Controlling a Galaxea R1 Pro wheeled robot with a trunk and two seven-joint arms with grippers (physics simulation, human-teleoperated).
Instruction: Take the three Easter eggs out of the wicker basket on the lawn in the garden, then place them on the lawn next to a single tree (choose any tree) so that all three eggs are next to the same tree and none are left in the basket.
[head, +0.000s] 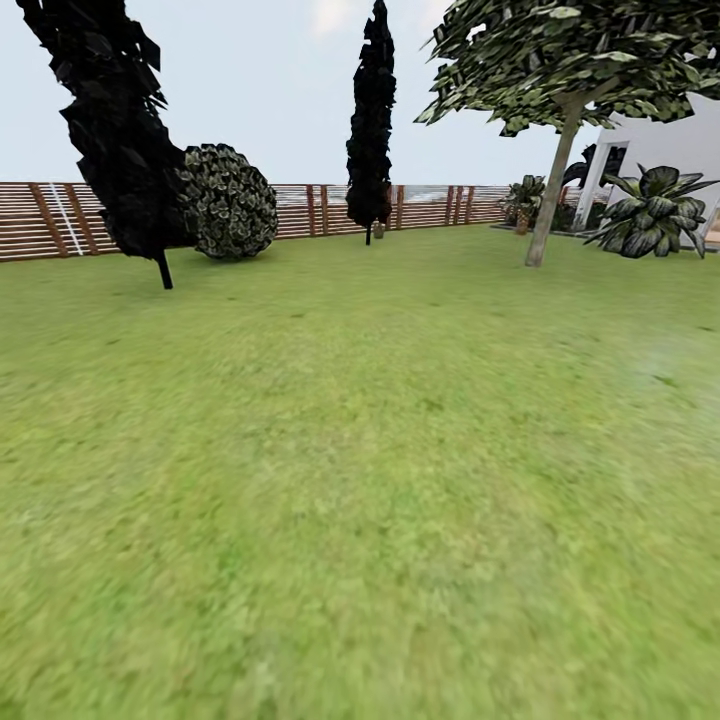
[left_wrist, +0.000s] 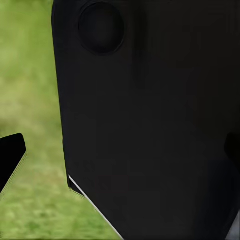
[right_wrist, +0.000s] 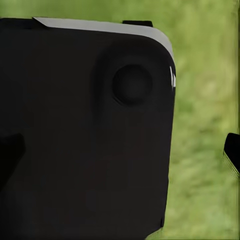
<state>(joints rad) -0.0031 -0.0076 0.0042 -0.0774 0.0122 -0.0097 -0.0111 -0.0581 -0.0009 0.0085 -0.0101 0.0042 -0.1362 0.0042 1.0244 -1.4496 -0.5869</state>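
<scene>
Easter eggs and their woven-twig basket lie somewhere beyond what these pictures take in; the robot looks to be on its way across the garden. By the task's wording the eggs are small and rounded, so I judge them light, stiff-shelled and inclined to slip or roll. Each would be best pinched across its widest middle with gentle force and set down softly on the grass.

Nearest, the broad, mottled green lawn (head: 360, 520) spreads from the near edge to the far fence. In the left wrist view a large black body panel (left_wrist: 150, 115) blocks most of the picture, with one dark fingertip (left_wrist: 10, 155) over grass; whether the left pincer is open or closed I cannot tell. The right wrist view has a similar black panel (right_wrist: 85, 135) and a sliver of finger (right_wrist: 232, 150), so its state is equally unclear.

Farther off on the left stands a dark leafy thin-stemmed tree (head: 120, 140), with a round grey-green shrub (head: 228, 202) just beside it. At far right rises a straight grey-brown bare trunk (head: 553, 185) under a leafy crown, a likely tree for the eggs. Beyond it are a broad-leaved plant (head: 650, 212) and a white house (head: 665, 145). A brown slatted fence (head: 60, 218) closes the far side.
</scene>
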